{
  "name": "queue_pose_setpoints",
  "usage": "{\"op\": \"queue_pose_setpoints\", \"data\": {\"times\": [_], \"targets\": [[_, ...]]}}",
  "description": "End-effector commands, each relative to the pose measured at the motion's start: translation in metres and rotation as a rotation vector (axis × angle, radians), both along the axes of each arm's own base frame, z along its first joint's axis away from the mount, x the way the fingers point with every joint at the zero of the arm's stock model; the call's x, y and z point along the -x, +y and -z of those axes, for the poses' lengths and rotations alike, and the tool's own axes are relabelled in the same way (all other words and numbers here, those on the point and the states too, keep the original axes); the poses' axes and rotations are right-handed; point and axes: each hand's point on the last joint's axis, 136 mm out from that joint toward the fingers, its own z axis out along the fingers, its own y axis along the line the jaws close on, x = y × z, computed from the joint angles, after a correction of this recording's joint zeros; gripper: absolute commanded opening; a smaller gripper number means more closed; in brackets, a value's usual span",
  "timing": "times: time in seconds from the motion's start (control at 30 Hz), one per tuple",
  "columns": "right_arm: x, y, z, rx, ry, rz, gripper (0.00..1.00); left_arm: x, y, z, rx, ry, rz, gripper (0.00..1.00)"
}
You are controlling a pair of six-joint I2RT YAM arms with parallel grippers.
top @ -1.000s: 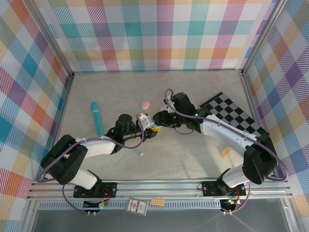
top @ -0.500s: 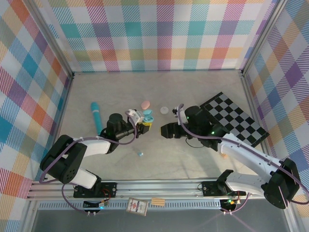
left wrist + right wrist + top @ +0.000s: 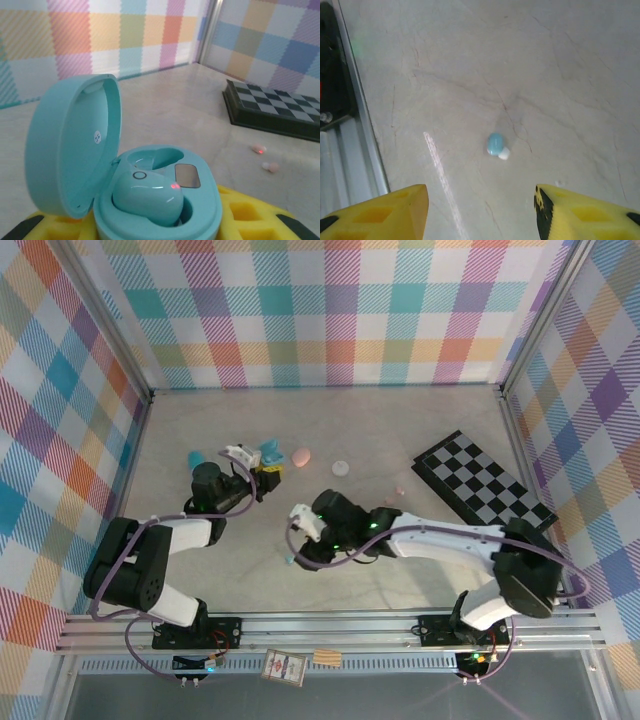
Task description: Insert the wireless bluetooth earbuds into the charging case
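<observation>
checkerboard (image 3: 485,485): flat, right far side | teal cylinder (image 3: 195,457): left, partly hidden | card (image 3: 283,667): by near rail

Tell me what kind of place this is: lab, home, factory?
Probably a lab test cell: plaid walls box in a tabletop; left arm and right arm bolted to a metal rail.

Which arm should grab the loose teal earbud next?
Right. The right hand hovers open over the loose teal earbud; the left hand is busy holding the open teal case with one seated earbud.
</observation>
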Motion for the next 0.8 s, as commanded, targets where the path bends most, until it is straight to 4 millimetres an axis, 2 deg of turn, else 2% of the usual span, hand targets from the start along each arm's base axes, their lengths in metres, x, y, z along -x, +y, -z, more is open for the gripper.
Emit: {"op": "queue_pose_setpoints", "data": {"times": [0.0, 0.17, 0.3, 0.5, 0.77], "targets": [[-0.004, 0.015, 0.009, 0.094, -0.105, -0.071, 0.58, -0.01, 0.01, -0.03, 0.041, -0.07, 0.0, 0.31], [-0.006, 0.034, 0.029, 0.22, -0.148, -0.045, 0.54, -0.021, 0.031, -0.038, 0.04, -0.069, -0.061, 0.31], [-0.009, 0.043, 0.046, 0.305, -0.171, 0.006, 0.5, -0.028, 0.045, -0.039, 0.049, -0.07, -0.095, 0.31], [-0.019, 0.04, 0.064, 0.403, -0.193, 0.074, 0.48, -0.038, 0.063, -0.041, 0.078, -0.081, -0.135, 0.31], [-0.021, 0.037, 0.083, 0.468, -0.188, 0.085, 0.47, -0.044, 0.067, -0.042, 0.083, -0.086, -0.148, 0.31]]}}
